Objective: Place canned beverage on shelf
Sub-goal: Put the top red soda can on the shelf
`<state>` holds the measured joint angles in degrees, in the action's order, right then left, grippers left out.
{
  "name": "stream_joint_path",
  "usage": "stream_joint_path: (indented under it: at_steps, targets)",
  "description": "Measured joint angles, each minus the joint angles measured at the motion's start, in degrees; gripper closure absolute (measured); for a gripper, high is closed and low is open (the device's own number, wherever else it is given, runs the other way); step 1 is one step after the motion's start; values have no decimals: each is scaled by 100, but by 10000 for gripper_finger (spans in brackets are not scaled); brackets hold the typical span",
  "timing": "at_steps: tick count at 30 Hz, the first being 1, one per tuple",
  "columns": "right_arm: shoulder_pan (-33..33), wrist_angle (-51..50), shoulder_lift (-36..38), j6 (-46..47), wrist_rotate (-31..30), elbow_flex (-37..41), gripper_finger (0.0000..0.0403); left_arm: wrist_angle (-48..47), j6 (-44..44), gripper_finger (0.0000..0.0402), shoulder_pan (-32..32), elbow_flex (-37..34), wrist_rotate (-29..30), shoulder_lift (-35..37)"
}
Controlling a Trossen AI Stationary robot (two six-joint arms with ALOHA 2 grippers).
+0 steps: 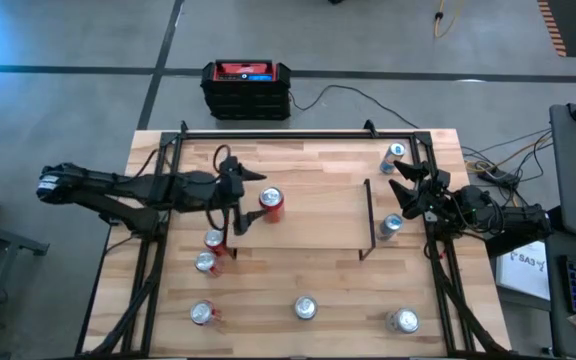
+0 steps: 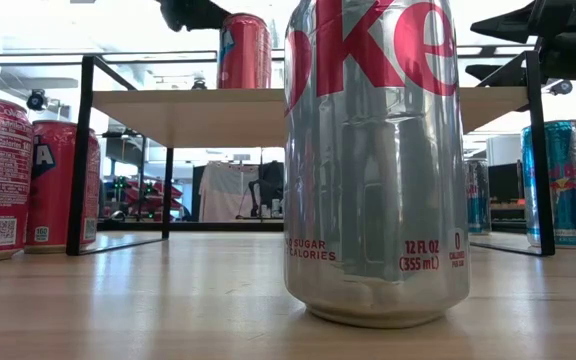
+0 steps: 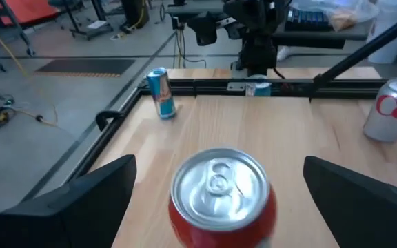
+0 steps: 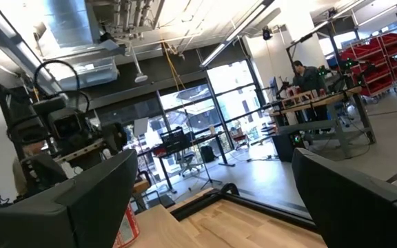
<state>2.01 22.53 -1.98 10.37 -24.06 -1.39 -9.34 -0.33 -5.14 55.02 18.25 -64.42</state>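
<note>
- Left pincer (image 1: 251, 192) hangs over the shelf's (image 1: 318, 215) left end, fingers spread wide, holding nothing.
- Red can (image 1: 271, 203) stands upright on the shelf, just beside those fingers; the left wrist view shows it sitting in the gap between them, touching neither.
- Right pincer (image 1: 400, 183) waits at the tabletop's (image 1: 298, 275) right edge, near the shelf's right end, jaws wide and empty.
- Two red cans (image 1: 209, 251) stand off the shelf's near-left corner.
- A big silver can (image 2: 375, 160) fills the low view.
</note>
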Motion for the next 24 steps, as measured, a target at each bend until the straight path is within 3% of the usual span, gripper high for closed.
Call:
stream_joint_path:
  at_steps: [6, 11, 24]
  targets:
    - [0, 1, 0, 5, 0, 1, 33, 275, -43, 2, 327, 0, -423, -147]
    - [0, 0, 0, 4, 1, 0, 33, 341, -214, 2, 353, -147, -437, -235]
    - [0, 1, 0, 4, 0, 0, 33, 1937, -644, 2, 401, -1056, -406, -236]
